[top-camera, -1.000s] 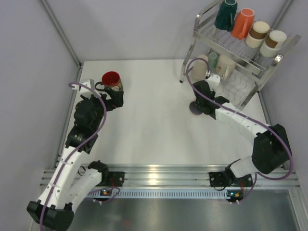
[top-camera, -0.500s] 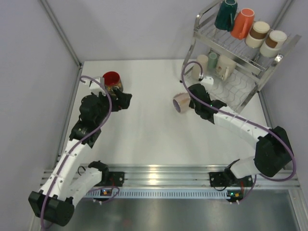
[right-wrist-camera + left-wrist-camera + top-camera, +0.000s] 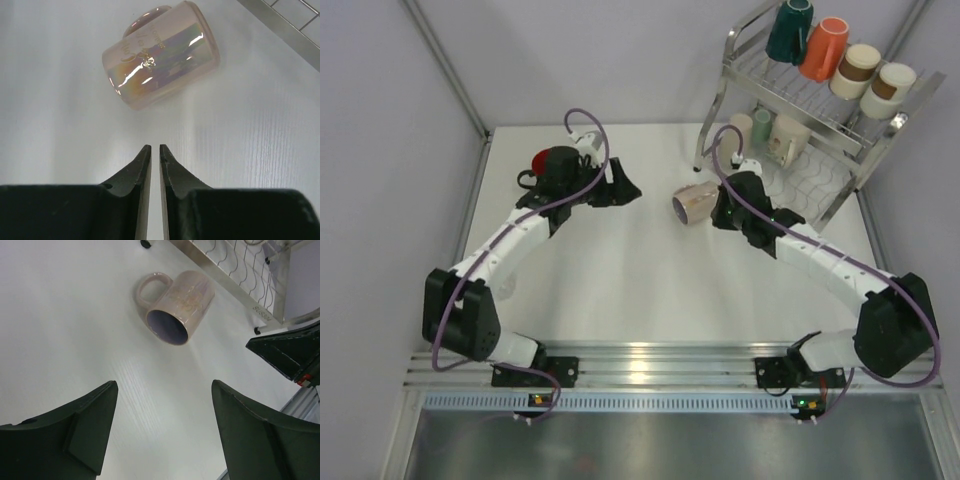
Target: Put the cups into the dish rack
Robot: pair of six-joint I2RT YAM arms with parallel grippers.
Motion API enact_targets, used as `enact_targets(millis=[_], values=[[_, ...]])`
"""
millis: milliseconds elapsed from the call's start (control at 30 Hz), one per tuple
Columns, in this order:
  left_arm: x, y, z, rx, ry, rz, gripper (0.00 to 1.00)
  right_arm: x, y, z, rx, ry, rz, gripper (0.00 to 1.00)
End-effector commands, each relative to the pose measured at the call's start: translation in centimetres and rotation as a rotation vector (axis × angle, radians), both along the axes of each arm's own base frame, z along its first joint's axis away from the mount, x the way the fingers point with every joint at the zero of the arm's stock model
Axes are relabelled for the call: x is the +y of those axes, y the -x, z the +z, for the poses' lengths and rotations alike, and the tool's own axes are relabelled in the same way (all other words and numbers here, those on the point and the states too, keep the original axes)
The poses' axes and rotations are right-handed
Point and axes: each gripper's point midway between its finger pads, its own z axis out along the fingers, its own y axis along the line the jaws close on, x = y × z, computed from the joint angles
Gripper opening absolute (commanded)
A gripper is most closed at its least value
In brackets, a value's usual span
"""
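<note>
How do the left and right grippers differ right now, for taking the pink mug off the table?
The left gripper has its jaws spread wide; the right gripper has them nearly closed, only a slit between. The left one faces the pink mug's open mouth; the right one faces its side wall. Both are empty and clear of the mug, which lies on its side.

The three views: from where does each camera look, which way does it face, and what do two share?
Top external: above and behind the robot, looking down on the table, dish rack, left arm and right arm.
Left wrist: low over the table, facing the pink mug lying on its side; open left gripper frames it.
Right wrist: close above the same mug, its near-shut right gripper below.
Shared: both wrist views show that mug and the rack's edge.
</note>
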Motion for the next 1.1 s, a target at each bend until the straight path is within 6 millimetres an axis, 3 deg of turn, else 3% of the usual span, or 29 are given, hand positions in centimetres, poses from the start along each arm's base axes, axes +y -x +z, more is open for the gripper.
enact_targets(millis=[0, 67, 267, 333, 400, 567, 800, 900, 933, 1000, 1033, 1067], values=[[-3.6, -0.7, -0.5, 0.017, 0.002, -0.074, 0.82, 0.2, 0.3, 2.8, -0.073, -0.055, 0.048, 0.13], [-5.8, -1.6, -2.2, 0.070, -0.007, -0.060, 0.83, -0.2, 0.5, 3.5, -0.091, -0.066, 0.045, 0.16], [-11.3, -3.2, -4.0, 0.171, 0.160, -0.097, 0.84, -1.8, 0.8, 4.7, -0.132, -0.091, 0.027, 0.18], [-13.2, -3.9, -5.5, 0.214, 0.164, -0.106, 0.83, -1.8, 1.1, 5.3, -0.147, -0.116, 0.044, 0.18], [-14.1, -4.7, -7.1, 0.258, 0.168, -0.089, 0.82, -2.1, 1.1, 5.7, -0.158, -0.127, 0.045, 0.18], [-16.6, -5.9, -8.1, 0.259, 0.206, -0.110, 0.81, -2.0, 1.7, 6.7, -0.190, -0.163, 0.075, 0.18], [-18.5, -6.6, -9.8, 0.299, 0.259, -0.129, 0.72, -2.2, 1.7, 6.0, -0.186, -0.166, 0.089, 0.19], [-19.2, -6.4, -9.3, 0.296, 0.305, -0.167, 0.54, -2.2, 1.5, 5.5, -0.174, -0.167, 0.091, 0.21], [-19.2, -6.4, -9.2, 0.294, 0.315, -0.172, 0.39, -1.8, 1.7, 5.3, -0.162, -0.179, 0.112, 0.22], [-19.4, -6.1, -8.1, 0.276, 0.352, -0.195, 0.18, -1.5, 1.7, 5.2, -0.160, -0.192, 0.130, 0.26], [-19.5, -5.9, -7.6, 0.267, 0.370, -0.212, 0.00, -1.3, 1.9, 5.3, -0.161, -0.199, 0.145, 0.28], [-19.5, -5.5, -7.1, 0.267, 0.388, -0.240, 0.00, -1.2, 2.0, 5.3, -0.159, -0.203, 0.151, 0.30]])
